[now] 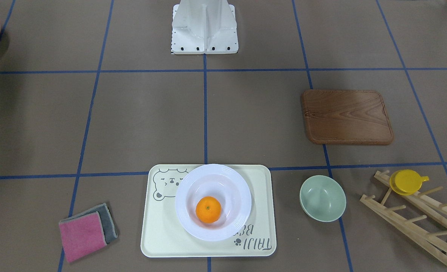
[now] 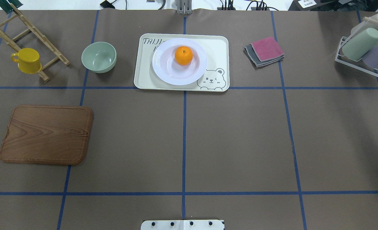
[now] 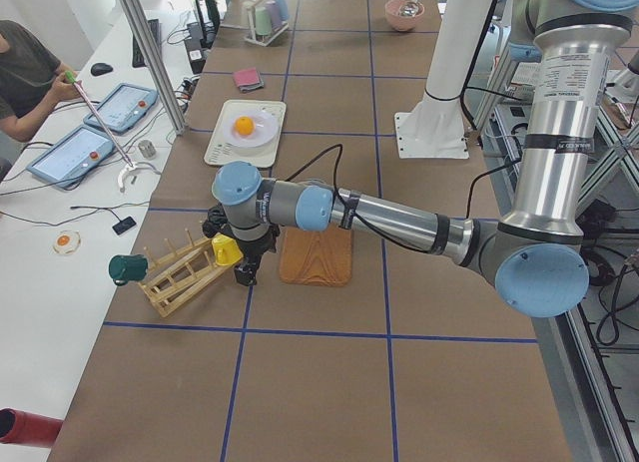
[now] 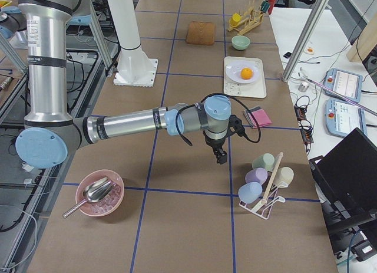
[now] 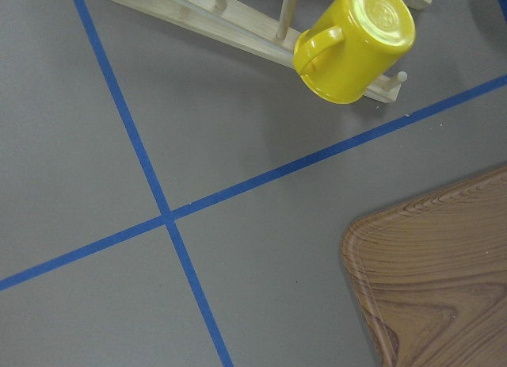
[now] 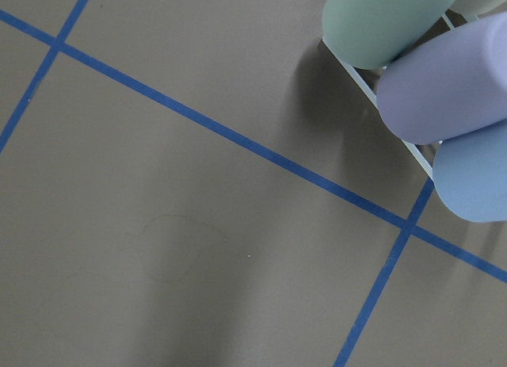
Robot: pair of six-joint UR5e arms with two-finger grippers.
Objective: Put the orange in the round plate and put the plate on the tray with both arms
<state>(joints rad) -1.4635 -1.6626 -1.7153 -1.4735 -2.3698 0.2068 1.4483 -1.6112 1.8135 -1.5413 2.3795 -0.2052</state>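
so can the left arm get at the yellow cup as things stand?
Probably yes: the left arm ends right beside the yellow cup on the wooden rack, with nothing visible between.

Left arm (image 3: 399,220): silver tube links, grey joint housings and round light-blue caps. The thick upper link has dark lettering and thin black bands. A black cable is strung along the forearm, and the left gripper (image 3: 245,274) is black. Right arm (image 4: 123,124): same silver, grey and light blue, with a black cable looped near the wrist and a black right gripper (image 4: 222,159). White pedestal (image 1: 204,30): ribbed, with a flat foot plate and black bolts along its edge.
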